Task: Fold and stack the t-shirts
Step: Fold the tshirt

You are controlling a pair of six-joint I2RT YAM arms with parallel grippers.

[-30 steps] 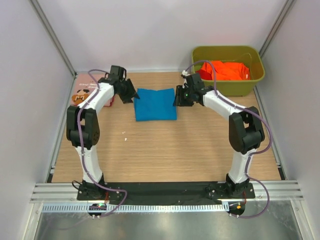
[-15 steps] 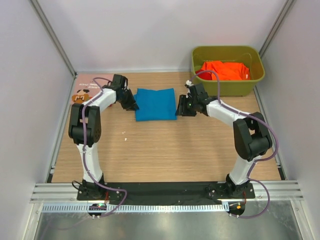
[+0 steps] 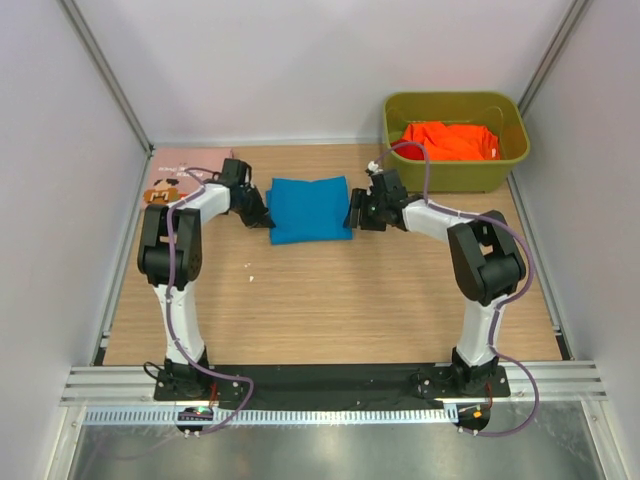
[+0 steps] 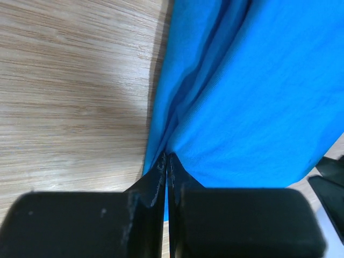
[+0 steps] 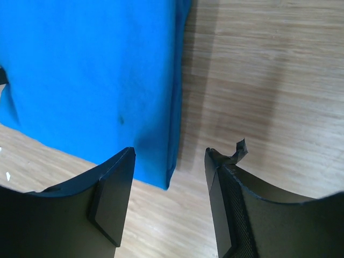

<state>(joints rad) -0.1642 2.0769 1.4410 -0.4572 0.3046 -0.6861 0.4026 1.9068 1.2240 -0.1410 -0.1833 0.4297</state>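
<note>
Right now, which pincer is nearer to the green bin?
The right. The right pincer straddles the right edge of the blue t-shirt, on the side toward the green bin; the left pincer pinches the shirt's left edge, a whole shirt farther away.

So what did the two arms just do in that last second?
The left pincer lowered onto the left edge of the blue t-shirt and closed on it. The right pincer lowered at the right edge, opening wider. Both shirts, and the orange t-shirt in the green bin, stayed put.
</note>
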